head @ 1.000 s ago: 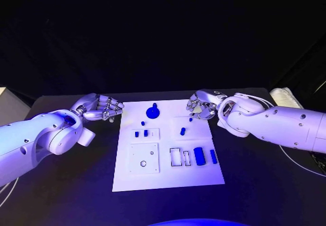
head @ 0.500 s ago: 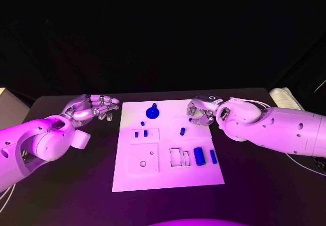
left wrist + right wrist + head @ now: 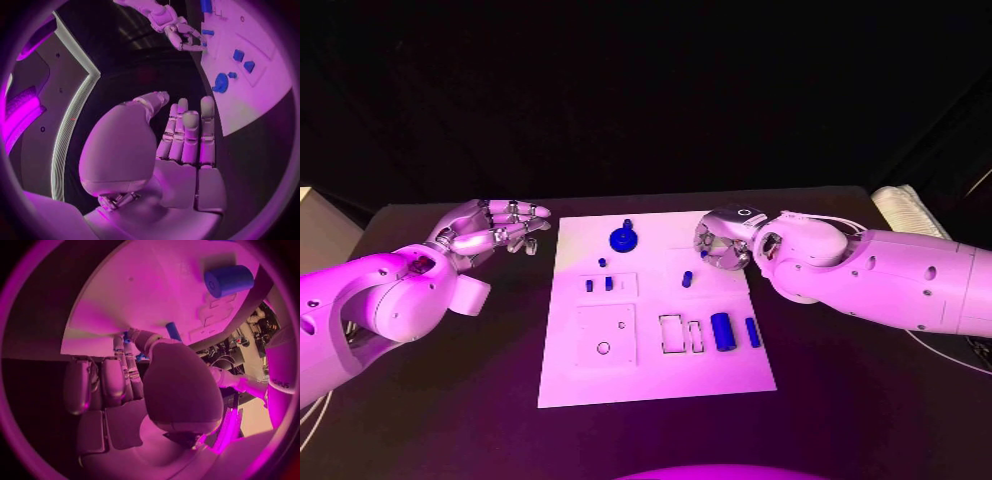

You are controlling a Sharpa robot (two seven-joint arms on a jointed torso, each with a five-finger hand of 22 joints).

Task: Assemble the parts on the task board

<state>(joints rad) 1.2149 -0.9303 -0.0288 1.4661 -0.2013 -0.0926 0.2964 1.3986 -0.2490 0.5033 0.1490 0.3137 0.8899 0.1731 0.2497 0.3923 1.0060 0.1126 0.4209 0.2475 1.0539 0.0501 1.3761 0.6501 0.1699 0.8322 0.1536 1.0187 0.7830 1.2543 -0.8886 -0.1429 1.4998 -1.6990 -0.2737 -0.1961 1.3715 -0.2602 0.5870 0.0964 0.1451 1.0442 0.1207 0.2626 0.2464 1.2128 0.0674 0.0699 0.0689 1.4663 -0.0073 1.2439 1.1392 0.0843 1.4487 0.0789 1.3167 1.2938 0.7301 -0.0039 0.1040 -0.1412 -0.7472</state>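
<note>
On the black surface [image 3: 848, 400] lies the white rectangular task board [image 3: 661, 370], its small blue parts [image 3: 721, 330] scattered from near slots to a round blue piece [image 3: 625, 239] at the far end. Beyond its left edge, the left robot hand [image 3: 495, 228] hovers empty, fingers extended. At the far right edge, the right robot hand [image 3: 721, 240] curls over a small blue part [image 3: 172, 331]; whether it grips it, I cannot tell.
</note>
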